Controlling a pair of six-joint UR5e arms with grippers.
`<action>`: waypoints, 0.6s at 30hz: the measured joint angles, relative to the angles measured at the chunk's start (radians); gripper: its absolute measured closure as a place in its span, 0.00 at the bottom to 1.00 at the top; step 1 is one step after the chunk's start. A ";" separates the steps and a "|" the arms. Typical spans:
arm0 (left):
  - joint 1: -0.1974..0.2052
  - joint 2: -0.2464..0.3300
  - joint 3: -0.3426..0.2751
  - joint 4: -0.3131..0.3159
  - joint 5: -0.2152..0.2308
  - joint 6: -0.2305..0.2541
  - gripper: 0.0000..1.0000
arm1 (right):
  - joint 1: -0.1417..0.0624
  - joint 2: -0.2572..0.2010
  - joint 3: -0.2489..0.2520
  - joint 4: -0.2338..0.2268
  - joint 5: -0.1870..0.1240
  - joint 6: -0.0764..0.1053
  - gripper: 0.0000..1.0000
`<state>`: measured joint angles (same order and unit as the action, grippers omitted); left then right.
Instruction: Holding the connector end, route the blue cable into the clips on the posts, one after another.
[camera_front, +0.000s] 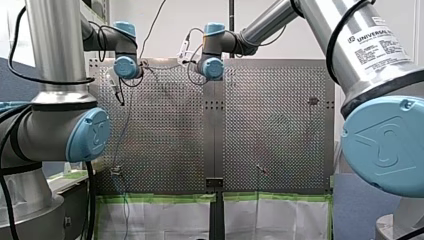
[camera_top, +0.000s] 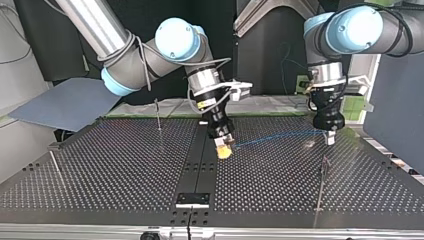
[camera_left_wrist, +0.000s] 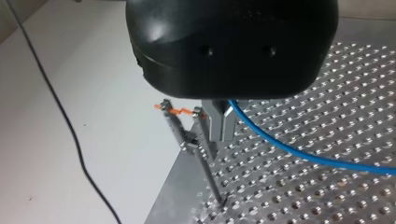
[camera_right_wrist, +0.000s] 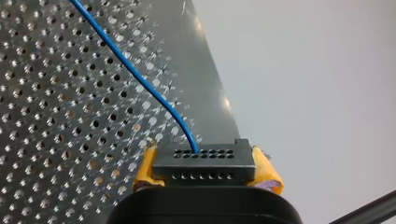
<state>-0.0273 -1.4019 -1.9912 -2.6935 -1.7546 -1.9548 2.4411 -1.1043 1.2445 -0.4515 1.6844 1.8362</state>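
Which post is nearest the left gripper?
The post at the top view's right, standing close by my left gripper. The other posts, one at the back and one at the left edge, are far off.

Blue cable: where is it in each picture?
Front view: blue cable, faint, below my left gripper.
Top view: cable between my right gripper and my left.
Left wrist view: cable leaving the fingers across the perforated table.
Right wrist view: cable rising from the connector.
Shared landmark: that table.
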 joint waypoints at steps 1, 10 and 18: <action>0.002 -0.002 0.002 0.000 0.000 -0.004 1.00 | 0.001 0.000 -0.005 0.004 0.001 0.000 1.00; 0.028 -0.004 0.008 0.001 0.018 -0.019 1.00 | 0.021 0.000 -0.030 0.027 0.008 -0.001 1.00; 0.051 0.000 0.028 -0.002 0.025 -0.025 1.00 | 0.042 0.000 -0.066 0.064 0.014 -0.006 1.00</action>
<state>0.0242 -1.4023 -1.9632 -2.6955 -1.7297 -1.9799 2.4833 -1.1043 1.1788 -0.3875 1.6985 1.8304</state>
